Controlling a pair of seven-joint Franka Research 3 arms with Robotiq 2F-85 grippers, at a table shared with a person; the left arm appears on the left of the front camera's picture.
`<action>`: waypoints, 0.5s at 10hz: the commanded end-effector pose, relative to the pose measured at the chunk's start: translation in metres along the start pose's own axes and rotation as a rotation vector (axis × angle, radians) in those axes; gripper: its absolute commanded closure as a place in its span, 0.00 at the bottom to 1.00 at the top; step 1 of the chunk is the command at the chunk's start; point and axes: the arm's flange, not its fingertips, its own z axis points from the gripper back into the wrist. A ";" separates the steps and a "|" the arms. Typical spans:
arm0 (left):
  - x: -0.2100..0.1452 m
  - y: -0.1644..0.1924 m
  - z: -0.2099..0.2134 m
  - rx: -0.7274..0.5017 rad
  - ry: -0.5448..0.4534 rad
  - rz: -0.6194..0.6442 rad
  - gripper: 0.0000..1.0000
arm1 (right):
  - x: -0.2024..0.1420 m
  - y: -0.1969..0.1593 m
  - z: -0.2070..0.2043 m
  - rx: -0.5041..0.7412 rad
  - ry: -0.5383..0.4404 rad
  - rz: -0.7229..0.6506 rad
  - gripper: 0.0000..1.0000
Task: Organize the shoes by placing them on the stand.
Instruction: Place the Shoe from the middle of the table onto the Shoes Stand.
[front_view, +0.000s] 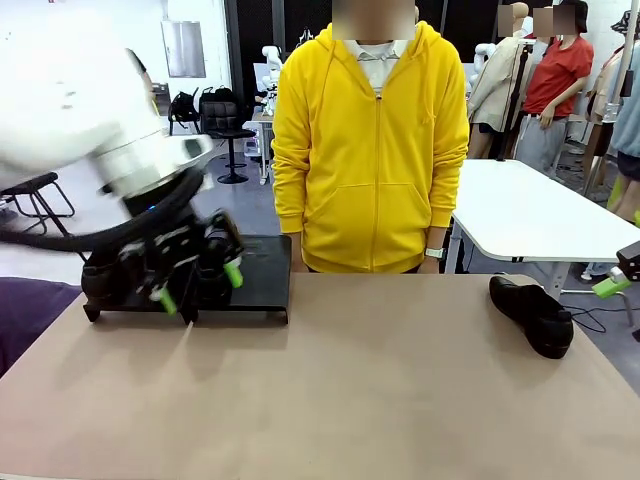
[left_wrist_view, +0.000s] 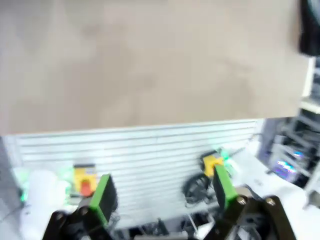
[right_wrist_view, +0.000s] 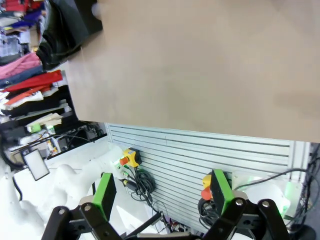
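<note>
Jaws spread on both my grippers, neither pinching anything. Near me at nine o'clock, my left gripper (front_view: 200, 285) hangs blurred just in front of the stand (front_view: 262, 272), where shoes (front_view: 105, 280) sit dark behind it, likely just let go. At three o'clock one shoe (front_view: 532, 314) lies alone on the table (front_view: 350, 390), my right gripper (front_view: 610, 285) close by, apparently next. Beyond, a person in yellow (front_view: 372, 150) waits.
</note>
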 end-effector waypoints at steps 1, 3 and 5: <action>-0.029 0.075 -0.018 -0.168 -0.005 0.041 0.00 | 0.000 -0.001 0.003 -0.001 0.004 0.020 0.00; -0.024 0.118 -0.036 -0.294 -0.162 -0.162 0.00 | 0.000 -0.001 0.003 -0.001 0.004 0.020 0.00; -0.030 0.105 -0.028 -0.206 -0.059 -0.022 0.00 | 0.000 -0.001 0.003 -0.001 0.004 0.020 0.00</action>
